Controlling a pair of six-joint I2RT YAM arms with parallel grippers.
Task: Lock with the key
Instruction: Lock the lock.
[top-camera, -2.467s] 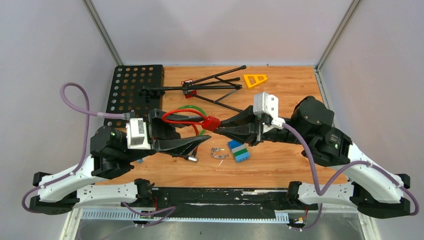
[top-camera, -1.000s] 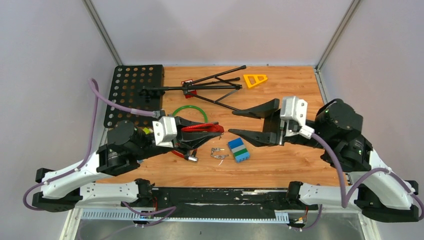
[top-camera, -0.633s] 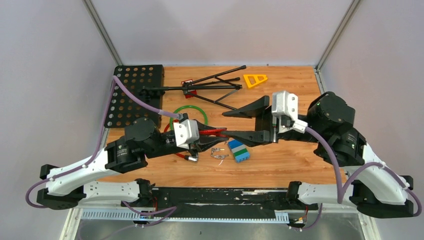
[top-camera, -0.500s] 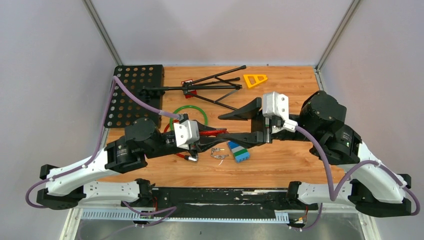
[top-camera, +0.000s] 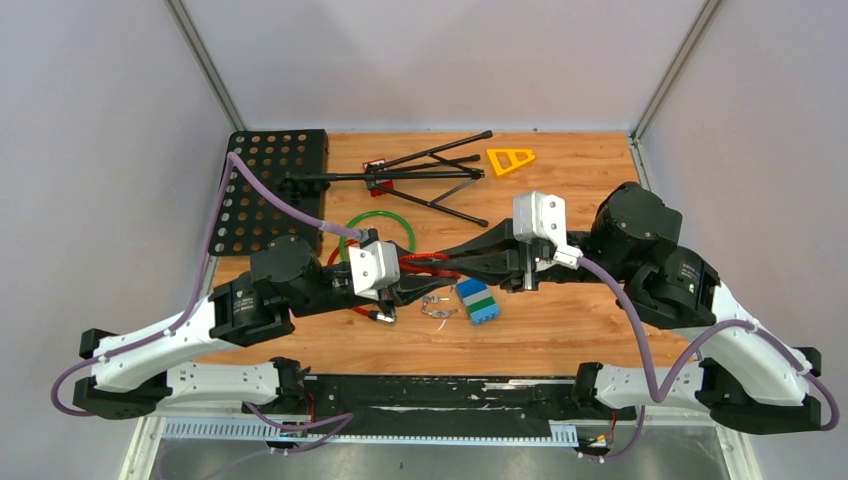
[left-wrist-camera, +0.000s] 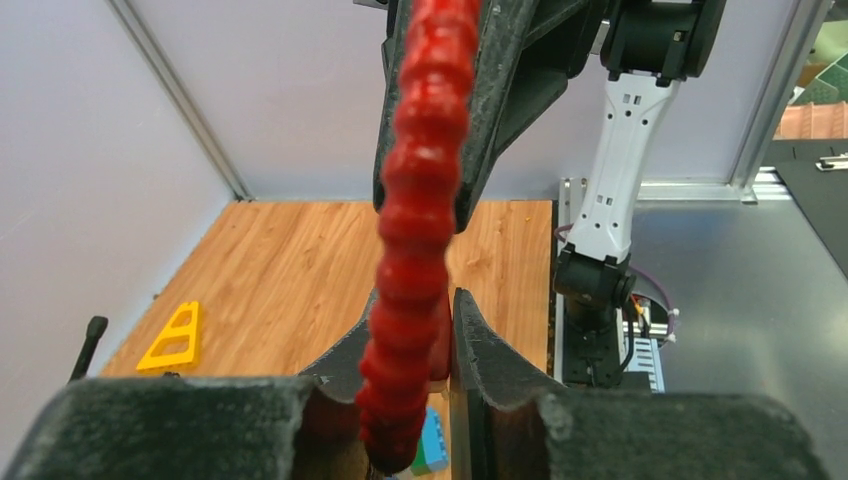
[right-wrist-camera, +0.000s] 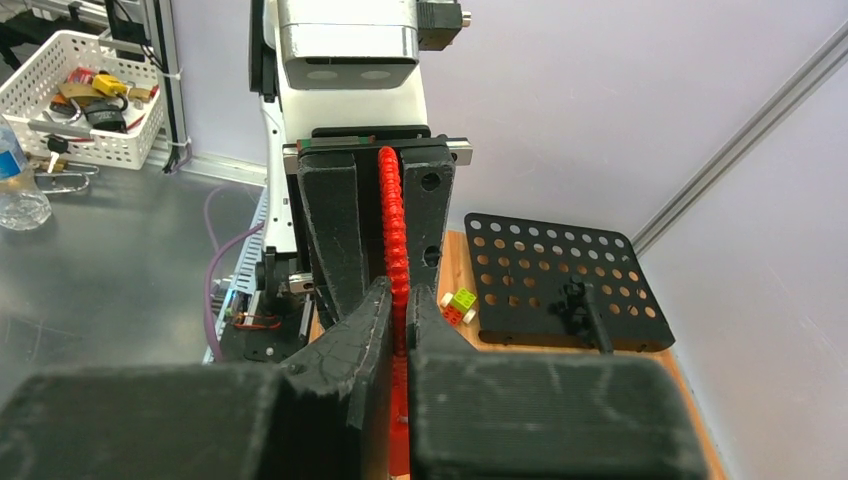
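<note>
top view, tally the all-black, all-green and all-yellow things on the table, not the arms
black: 2, perforated plate and folded stand
green: 1, ring
yellow: 1, triangle
total: 4

The counter (top-camera: 560, 330) is smooth, wood-grained board. The red cable (left-wrist-camera: 410, 250) is glossy ribbed plastic. The black fingers (left-wrist-camera: 490, 360) look matt and grainy. The keys (top-camera: 436, 305) gleam like metal.

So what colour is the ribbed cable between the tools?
Red; the cable shows best in the left wrist view.
</note>
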